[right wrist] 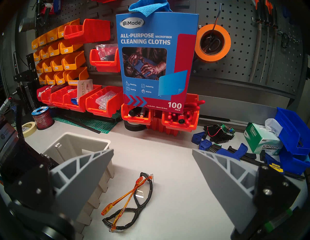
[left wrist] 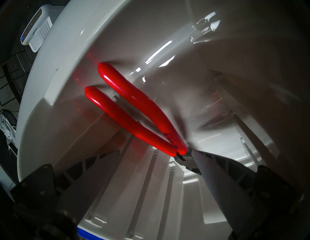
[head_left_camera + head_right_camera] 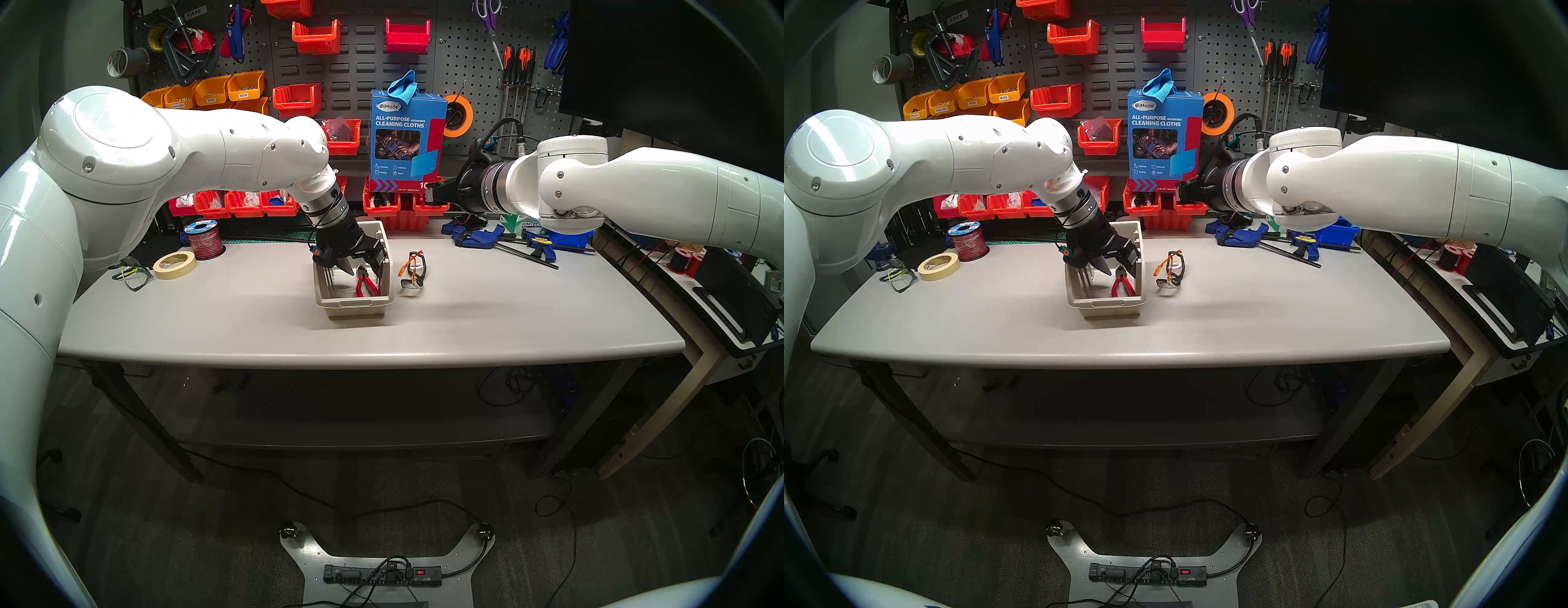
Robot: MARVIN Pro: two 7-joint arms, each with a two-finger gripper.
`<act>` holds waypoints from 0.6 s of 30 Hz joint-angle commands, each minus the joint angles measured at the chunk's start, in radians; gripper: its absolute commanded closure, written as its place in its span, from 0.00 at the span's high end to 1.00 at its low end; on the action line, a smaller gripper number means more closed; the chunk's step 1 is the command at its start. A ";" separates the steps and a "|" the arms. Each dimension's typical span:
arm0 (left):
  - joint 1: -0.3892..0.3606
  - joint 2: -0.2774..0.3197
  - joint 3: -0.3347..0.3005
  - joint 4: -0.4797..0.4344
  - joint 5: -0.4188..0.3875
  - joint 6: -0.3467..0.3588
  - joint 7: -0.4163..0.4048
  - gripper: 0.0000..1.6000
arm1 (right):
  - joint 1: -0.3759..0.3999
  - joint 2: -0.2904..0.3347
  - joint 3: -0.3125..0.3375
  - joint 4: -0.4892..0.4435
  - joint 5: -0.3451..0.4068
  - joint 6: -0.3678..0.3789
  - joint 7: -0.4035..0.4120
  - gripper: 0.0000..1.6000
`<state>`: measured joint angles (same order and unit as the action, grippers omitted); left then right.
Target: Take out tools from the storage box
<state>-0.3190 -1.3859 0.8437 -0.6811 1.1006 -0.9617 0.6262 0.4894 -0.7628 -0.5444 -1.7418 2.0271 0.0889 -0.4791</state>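
My left pincer (image 3: 360, 265), spread apart inside the storage box (image 3: 352, 305), hides the head of 1 pair of pliers (image 3: 367, 286). 2 pairs of safety glasses (image 1: 132, 199) lie on the bench (image 3: 509, 305); my right pincer (image 1: 151, 169) hangs spread, empty.

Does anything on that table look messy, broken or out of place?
Nothing stands out. One pair of safety glasses lies folded on the table beside the beige box, and the red pliers rest inside it.

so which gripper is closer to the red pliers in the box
Left. The left gripper reaches down into the storage box, open, right over the red pliers. The right gripper hangs open well above the table, off to the box's right and behind it.
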 commanded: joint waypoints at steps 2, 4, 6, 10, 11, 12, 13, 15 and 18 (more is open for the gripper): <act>-0.024 -0.006 -0.004 -0.014 -0.009 0.002 0.083 1.00 | 0.019 -0.001 0.014 0.003 -0.002 -0.003 -0.001 1.00; -0.025 -0.008 0.007 -0.014 0.003 0.002 0.104 1.00 | 0.019 -0.001 0.014 0.003 -0.002 -0.003 -0.001 1.00; -0.026 -0.008 0.015 -0.013 0.010 0.002 0.119 1.00 | 0.019 -0.001 0.014 0.003 -0.002 -0.003 -0.001 1.00; -0.029 -0.012 0.035 -0.009 0.025 0.002 0.143 1.00 | 0.019 -0.001 0.015 0.003 -0.003 -0.003 -0.001 1.00; -0.029 -0.014 0.042 -0.007 0.030 0.002 0.151 1.00 | 0.019 -0.001 0.015 0.003 -0.003 -0.003 -0.001 1.00; -0.030 -0.017 0.048 -0.004 0.036 0.002 0.155 1.00 | 0.019 -0.001 0.015 0.003 -0.003 -0.003 -0.001 1.00; -0.031 -0.018 0.053 -0.002 0.041 0.002 0.161 1.00 | 0.019 -0.001 0.015 0.003 -0.003 -0.003 -0.001 1.00; -0.032 -0.024 0.066 0.005 0.053 0.002 0.172 1.00 | 0.019 -0.001 0.015 0.003 -0.003 -0.003 -0.001 1.00; -0.034 -0.034 0.084 0.017 0.072 0.002 0.191 1.00 | 0.019 -0.001 0.015 0.003 -0.003 -0.003 -0.001 1.00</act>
<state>-0.3295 -1.4048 0.8968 -0.6865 1.1395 -0.9610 0.7838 0.4897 -0.7628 -0.5441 -1.7416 2.0271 0.0886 -0.4791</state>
